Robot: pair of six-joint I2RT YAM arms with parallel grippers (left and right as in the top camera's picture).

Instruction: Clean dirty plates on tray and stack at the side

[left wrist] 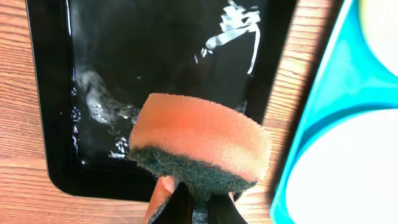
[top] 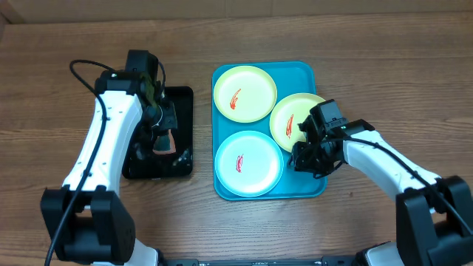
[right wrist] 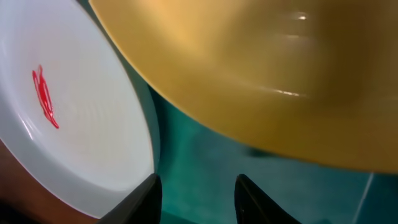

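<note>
Pincer on the left arm clamps an orange-and-green sponge over the wet black tray, probably to load it with water for scrubbing. The right pincer hangs with fingers spread at the rim of the right-hand yellow-green plate, likely to steady it. This, the light blue plate and the far yellow-green plate, all smeared red, lie on the turquoise tray on the desk.

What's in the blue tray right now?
The tray holds three red-smeared plates: back yellow-green plate, right yellow-green plate, light blue plate. The right gripper covers the right plate's lower edge.
</note>
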